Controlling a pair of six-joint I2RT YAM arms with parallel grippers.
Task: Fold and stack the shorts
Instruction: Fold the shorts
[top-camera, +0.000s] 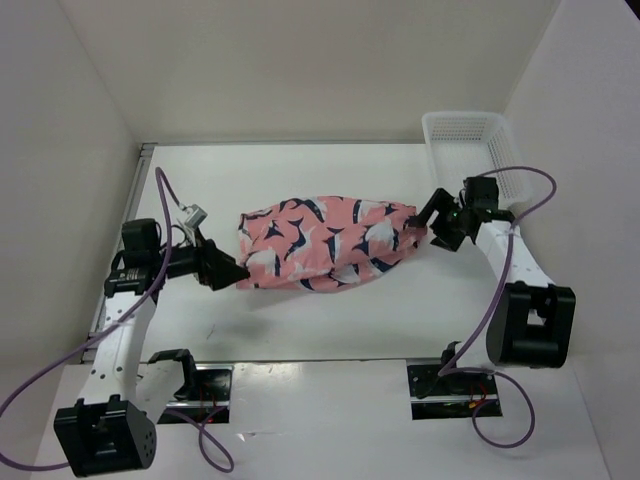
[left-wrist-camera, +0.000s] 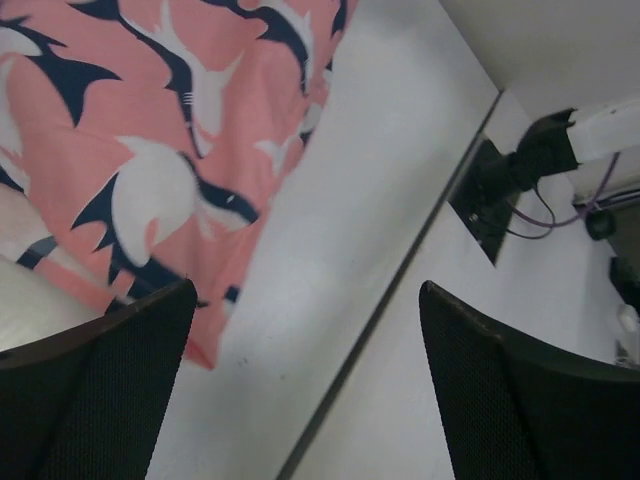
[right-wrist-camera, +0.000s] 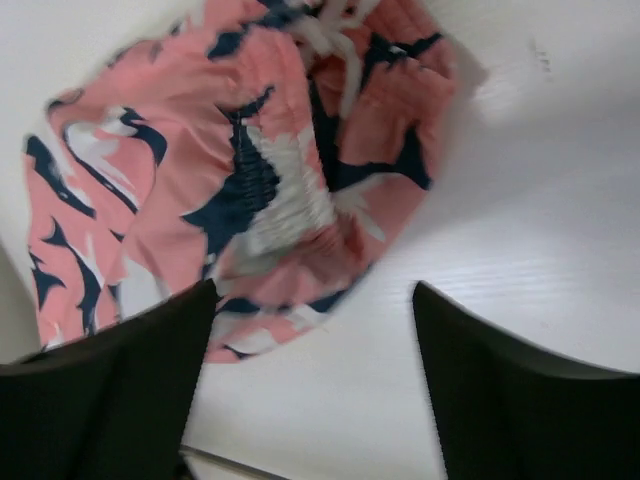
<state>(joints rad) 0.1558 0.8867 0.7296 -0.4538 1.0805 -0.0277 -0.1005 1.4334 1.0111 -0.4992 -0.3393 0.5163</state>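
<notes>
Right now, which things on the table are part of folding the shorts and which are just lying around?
Part of the job: shorts, mid-table; left gripper and right gripper, open, one at each end.
Lying about: white mesh basket, far right corner.

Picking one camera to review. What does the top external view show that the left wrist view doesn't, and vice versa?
Only the top external view: the white plastic mesh basket, the whole salmon-pink whale-print fabric shorts, and the right gripper at their right end. Only the left wrist view: the left gripper open over bare white table, beside the shorts' edge. Both: the shorts lying on the table.
</notes>
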